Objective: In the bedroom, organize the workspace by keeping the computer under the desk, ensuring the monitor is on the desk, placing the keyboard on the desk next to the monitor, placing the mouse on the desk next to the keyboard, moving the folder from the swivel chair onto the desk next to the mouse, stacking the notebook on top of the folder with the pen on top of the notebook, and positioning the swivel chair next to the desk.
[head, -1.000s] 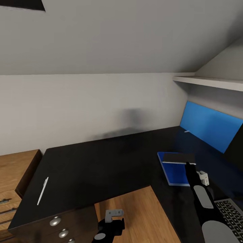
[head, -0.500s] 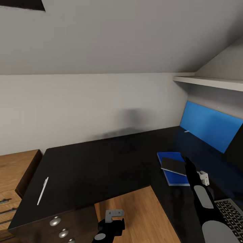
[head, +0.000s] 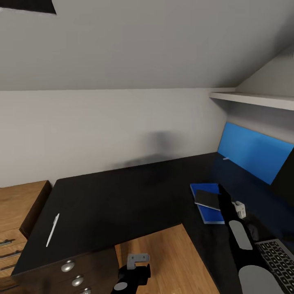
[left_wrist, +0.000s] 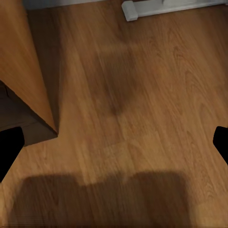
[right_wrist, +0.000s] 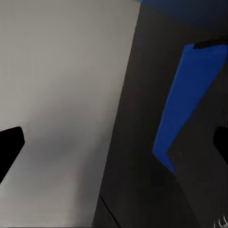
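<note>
The notebook [head: 207, 199] lies flat on the folder [head: 208, 207] near the counter's [head: 122, 196] right wing. The right gripper [head: 223, 195] hovers at the notebook's edge, jaws spread wide. The pen [head: 52, 230] rests near the counter's left edge, with broad bare surface between. The left gripper [left_wrist: 114, 142] hangs low, jaws wide.

Matte black counter [head: 122, 196] carries a bright blue folder [head: 206, 204], a dark grey notebook [head: 207, 199] and a white pen [head: 52, 230]; oak floor [head: 163, 261] below.

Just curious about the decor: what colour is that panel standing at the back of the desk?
Bright blue. The back panel shows best in the head view, above the black desk.
</note>
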Tool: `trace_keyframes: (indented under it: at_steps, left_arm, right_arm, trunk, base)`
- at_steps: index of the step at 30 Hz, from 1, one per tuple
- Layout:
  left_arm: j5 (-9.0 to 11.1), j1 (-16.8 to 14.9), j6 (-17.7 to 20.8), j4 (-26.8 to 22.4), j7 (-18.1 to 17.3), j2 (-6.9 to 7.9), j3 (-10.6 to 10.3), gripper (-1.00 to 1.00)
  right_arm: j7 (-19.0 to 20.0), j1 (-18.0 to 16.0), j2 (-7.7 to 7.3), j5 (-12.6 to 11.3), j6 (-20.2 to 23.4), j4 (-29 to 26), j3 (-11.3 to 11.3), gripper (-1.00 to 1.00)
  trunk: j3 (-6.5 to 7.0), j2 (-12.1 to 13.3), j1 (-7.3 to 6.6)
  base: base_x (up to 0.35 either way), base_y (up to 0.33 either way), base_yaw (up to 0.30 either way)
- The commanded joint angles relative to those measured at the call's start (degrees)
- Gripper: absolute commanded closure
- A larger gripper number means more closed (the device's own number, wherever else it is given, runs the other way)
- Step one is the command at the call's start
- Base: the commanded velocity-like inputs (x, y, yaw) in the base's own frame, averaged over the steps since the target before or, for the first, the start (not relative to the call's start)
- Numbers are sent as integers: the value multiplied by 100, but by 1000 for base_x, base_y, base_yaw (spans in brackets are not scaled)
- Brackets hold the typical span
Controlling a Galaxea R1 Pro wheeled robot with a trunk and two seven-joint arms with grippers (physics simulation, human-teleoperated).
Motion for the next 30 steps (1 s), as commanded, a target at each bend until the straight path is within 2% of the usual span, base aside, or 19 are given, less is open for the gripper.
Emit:
trace_keyframes:
  at_steps: [1,6,10,14,16,18,21,22,23,24,25,30]
  left_arm:
    - [4,-8,27,-9,35,4,-13,-100]
    - [8,-8,23,86,41,8,9,-100]
    - [-14,-8,-6,215,76,10,4,-100]
    - [8,-11,-20,388,87,14,-6,-100]
    - [25,-10,-47,689,83,18,-12,-100]
    - [33,-9,-77,1249,57,5,-26,-100]
    - [65,-8,-110,1950,-7,-40,-53,-100]
    - [117,-8,-171,2277,-107,-80,-60,-100]
    - [240,-8,-364,2698,-373,-125,-66,-100]
    - [287,-8,-446,2819,-492,-136,-68,-100]
    - [381,-8,-602,3041,-756,-152,-69,-100]
    - [530,-10,-860,3551,-1540,-183,-74,-100]
  right_arm:
    - [30,-4,43,-61,7,-25,11,-100]
    - [10,-4,290,-67,16,-111,74,-100]
    - [-57,-4,382,-50,1,-127,90,-100]
    - [-232,-4,406,-25,-4,-130,183,-100]
    - [-431,-4,414,10,-5,-131,415,-100]
    - [-673,-4,416,47,-17,-132,743,-100]
    - [-903,-4,418,114,-32,-132,1074,-100]
    - [-991,-4,418,173,-40,-129,1237,-100]
    - [-1084,-4,418,271,-57,-126,1447,-100]
    - [-1103,-2,418,297,-61,-125,1499,-100]
    - [-1117,0,418,335,-66,-131,1574,-100]
    - [-1117,9,419,380,-62,-161,1687,-100]
  trunk:
    - [-6,-4,-2]
    - [-3,-4,-2]
    - [10,-4,-2]
    - [23,-4,-2]
    - [25,-4,-2]
    - [27,-4,-2]
    - [28,-4,-2]
    - [28,-4,-2]
    - [28,-4,-2]
    - [27,-4,-2]
    - [27,-4,-2]
    - [26,-4,-2]
  base:
    - [-180,72,0]
    - [-252,108,40]
    - [-291,128,179]
    - [-298,131,241]
    - [-264,94,257]
    - [-143,44,267]
    - [-64,20,275]
    - [-29,9,280]
    - [-15,5,282]
    - [-10,3,227]
    - [-8,2,182]
    - [-4,1,92]
